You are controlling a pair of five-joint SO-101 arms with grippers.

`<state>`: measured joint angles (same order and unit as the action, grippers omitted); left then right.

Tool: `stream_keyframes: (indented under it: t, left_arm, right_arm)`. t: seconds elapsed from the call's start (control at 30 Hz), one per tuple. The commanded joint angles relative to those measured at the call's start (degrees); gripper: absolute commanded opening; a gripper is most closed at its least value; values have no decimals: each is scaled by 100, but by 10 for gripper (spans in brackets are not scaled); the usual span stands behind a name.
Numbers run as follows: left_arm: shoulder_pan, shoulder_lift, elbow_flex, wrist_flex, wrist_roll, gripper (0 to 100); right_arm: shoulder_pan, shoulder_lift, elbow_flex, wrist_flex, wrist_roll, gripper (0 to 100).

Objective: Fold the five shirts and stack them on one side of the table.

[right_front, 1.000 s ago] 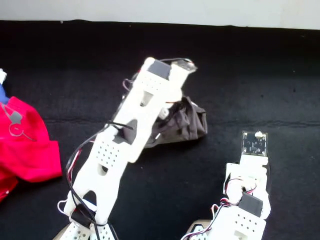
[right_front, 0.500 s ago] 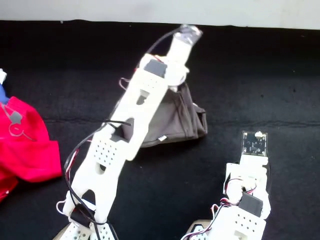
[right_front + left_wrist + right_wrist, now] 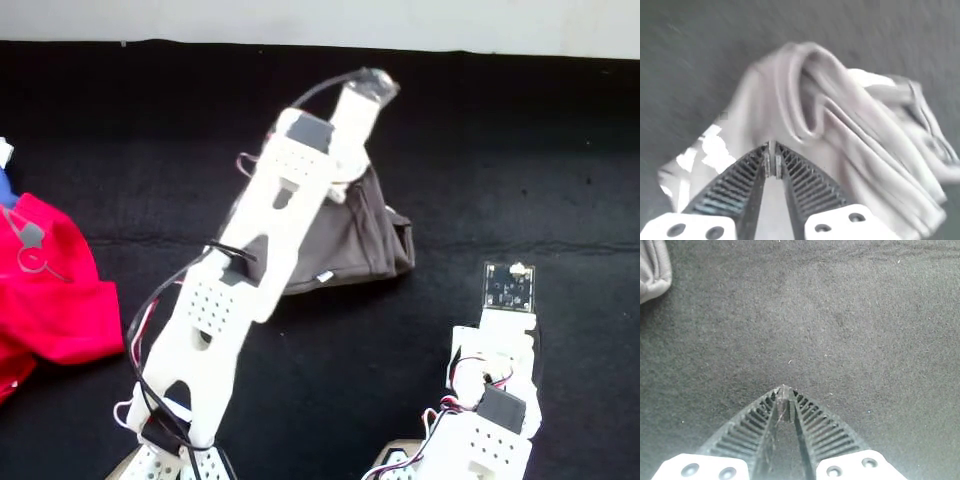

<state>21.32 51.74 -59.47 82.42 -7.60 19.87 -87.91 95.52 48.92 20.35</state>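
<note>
Pinching grey shirt [image 3: 840, 130], left gripper [image 3: 771, 161] jaws closed on fold; right gripper [image 3: 785, 402] closed, empty.

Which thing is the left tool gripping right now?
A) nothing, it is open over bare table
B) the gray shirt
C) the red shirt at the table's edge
B: the left tool is shut on a fold of the gray shirt, and in the high view the cloth is drawn up to a peak at it.
</note>
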Motion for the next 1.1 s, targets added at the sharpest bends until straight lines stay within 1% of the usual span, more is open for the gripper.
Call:
stream_keyframes:
  t: [0.0,0.07,0.13,0.23,0.37,0.53,0.73,0.9,1.07]
  left_arm:
    - [330,-295,-198,-97,-26,9]
    - [505,-92,-224,-369,-18,9]
    - [743,154,-207,-431,-18,9]
    - [1174,400,-233,-185,-18,9]
    - [1490,180,-242,-114,-18,9]
    - [1420,-497,-233,-44,-18,9]
    - [1077,-1156,-207,721,-18,9]
    - [980,-892,-198,1802,-18,9]
    - [1121,-321,-84,1881,-18,9]
  right_arm:
    - [-75,-57,673,-4,-53,6]
    - [-75,-57,673,-4,-53,6]
    - [-75,-57,673,-4,-53,6]
    - [-75,-57,673,-4,-53,6]
    - [-75,-57,673,-4,-53,6]
    - [-75,-57,673,-4,-53,6]
    - [-75,-57,673,-4,-53,6]
    - [-75,-57,673,-4,-53,6]
    - [-75,-57,673,-4,-53,6]
